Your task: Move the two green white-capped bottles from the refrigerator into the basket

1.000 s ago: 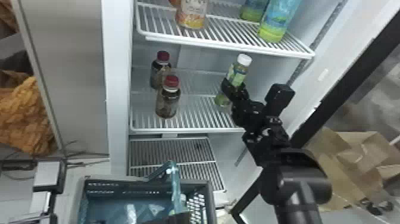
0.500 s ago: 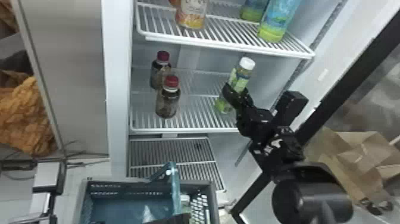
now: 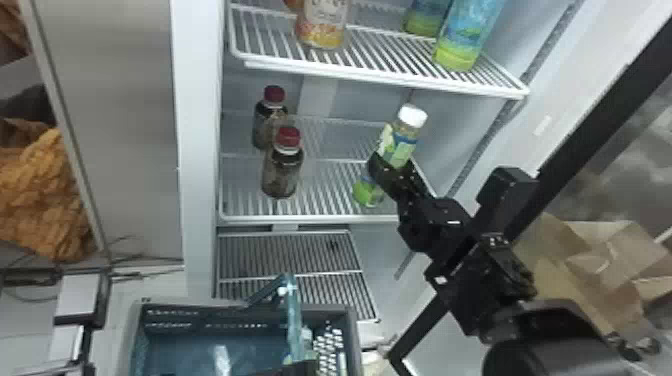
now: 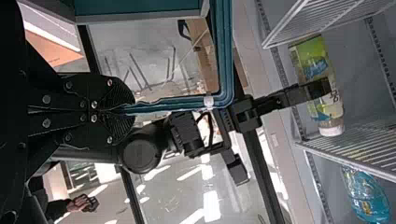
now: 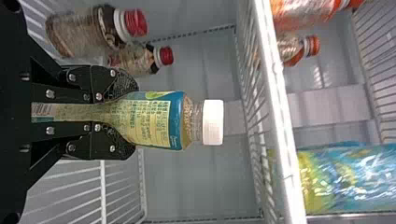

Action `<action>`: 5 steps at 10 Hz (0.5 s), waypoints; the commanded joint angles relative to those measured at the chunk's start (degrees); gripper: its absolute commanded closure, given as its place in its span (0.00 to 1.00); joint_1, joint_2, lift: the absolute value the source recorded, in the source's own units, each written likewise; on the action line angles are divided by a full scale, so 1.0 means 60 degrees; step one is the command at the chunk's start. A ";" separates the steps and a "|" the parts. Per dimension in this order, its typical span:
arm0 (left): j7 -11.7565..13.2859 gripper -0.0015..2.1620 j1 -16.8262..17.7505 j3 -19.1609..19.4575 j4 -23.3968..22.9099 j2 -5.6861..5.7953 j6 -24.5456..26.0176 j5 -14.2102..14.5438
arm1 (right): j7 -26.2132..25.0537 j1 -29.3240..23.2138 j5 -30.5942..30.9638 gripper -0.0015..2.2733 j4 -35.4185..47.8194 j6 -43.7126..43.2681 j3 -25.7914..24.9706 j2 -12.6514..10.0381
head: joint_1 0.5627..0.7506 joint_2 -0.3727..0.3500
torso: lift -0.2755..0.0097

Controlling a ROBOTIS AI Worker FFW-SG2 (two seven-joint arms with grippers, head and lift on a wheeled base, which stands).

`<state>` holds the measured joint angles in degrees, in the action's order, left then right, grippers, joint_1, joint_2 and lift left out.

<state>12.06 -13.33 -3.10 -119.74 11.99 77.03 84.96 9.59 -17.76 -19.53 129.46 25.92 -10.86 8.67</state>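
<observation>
The green white-capped bottle is over the right side of the fridge's middle shelf, its cap leaning right in the head view. My right gripper is shut around its middle. In the right wrist view the bottle runs out from between the fingers of the right gripper. The basket stands in front of the fridge, partly cut off below. My left gripper is at its upright teal handle; the left wrist view has that gripper shut on the handle.
Two dark red-capped bottles stand left on the same shelf. The upper wire shelf holds an orange-labelled bottle and blue-green ones. The fridge's right wall and a black frame lie close behind the right arm.
The right gripper has shifted slightly toward the fridge's front with the bottle, which leans more than before. The right forearm has swung to the right. The red-capped bottles have kept their places.
</observation>
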 commanded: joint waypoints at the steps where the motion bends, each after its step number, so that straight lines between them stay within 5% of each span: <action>1: 0.0011 0.53 -0.0004 0.0059 0.0000 -0.0006 0.0029 -0.0011 | 0.0027 -0.0461 -0.0134 0.46 0.0583 0.0109 -0.0019 -0.0054 | 0.70 0.03 | 0.04; 5: 0.0011 0.53 -0.0027 0.0078 0.0000 -0.0006 0.0029 -0.0011 | 0.0188 -0.1562 -0.0382 0.46 0.2106 0.0882 -0.0152 -0.0185 | 0.70 0.03 | 0.04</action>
<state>12.13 -13.45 -2.72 -119.74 11.95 77.28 84.86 10.67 -25.88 -21.61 140.63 30.45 -11.68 7.64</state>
